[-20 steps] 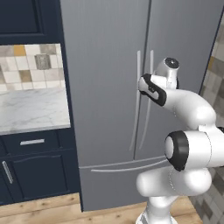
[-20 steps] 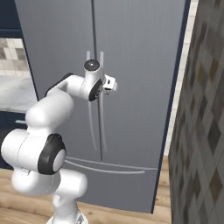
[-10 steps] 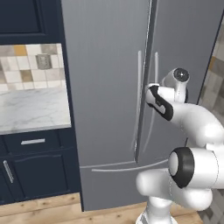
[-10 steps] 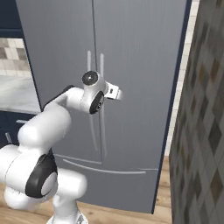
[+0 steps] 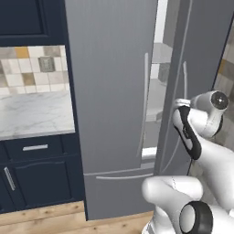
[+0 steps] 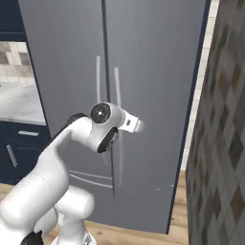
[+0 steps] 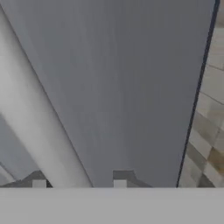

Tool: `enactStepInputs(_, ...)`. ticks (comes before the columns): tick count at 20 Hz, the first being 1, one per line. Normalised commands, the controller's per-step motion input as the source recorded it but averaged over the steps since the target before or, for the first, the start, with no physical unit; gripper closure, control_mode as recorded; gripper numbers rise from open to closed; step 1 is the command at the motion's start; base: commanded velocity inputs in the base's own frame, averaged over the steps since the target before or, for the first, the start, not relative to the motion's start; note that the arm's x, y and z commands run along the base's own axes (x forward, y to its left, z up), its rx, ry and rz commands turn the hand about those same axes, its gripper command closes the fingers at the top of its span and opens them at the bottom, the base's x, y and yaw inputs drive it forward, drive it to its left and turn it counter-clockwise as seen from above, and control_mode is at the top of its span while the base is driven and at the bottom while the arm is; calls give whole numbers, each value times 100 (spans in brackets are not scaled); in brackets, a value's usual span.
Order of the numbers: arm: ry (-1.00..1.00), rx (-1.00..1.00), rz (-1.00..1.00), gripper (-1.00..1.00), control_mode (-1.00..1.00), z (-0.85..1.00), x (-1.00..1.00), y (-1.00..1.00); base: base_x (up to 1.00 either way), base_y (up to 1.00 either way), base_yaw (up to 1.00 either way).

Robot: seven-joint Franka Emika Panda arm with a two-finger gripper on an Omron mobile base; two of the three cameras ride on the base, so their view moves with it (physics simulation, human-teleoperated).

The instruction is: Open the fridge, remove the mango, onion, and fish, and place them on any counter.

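The grey fridge (image 5: 109,91) (image 6: 158,72) fills the middle of both base views. Its right door (image 5: 201,45) stands ajar, and the gap shows a white interior (image 5: 157,96) with grey shelves. My gripper (image 5: 182,102) (image 6: 138,126) is shut on that door's long silver handle (image 5: 185,77) (image 6: 117,95). In the hand view the handle (image 7: 39,113) runs as a pale bar down between my two fingertips (image 7: 119,183), with the door face (image 7: 131,65) behind it. The mango, onion and fish are out of view.
A marble worktop (image 5: 32,114) over navy drawers (image 5: 34,148) lies left of the fridge, with a tiled backsplash (image 5: 27,68) behind it. A patterned tile wall (image 6: 220,143) stands close on the right. Wood floor (image 5: 41,219) runs below.
The right fridge door has swung from shut to ajar, baring the interior. My hand has drawn back toward the base with the handle, and the jaws have narrowed onto it.
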Motion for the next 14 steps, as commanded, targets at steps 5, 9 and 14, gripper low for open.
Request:
enactStepInputs(5,-8,2,-8,-100,-100,30,-100,-67,0,0,0)
enactStepInputs(9,-10,0,0,-100,-100,49,-100,21,0,0,0)
enactStepInputs(14,-3,-10,1,-100,-100,38,-100,92,0,0,0)
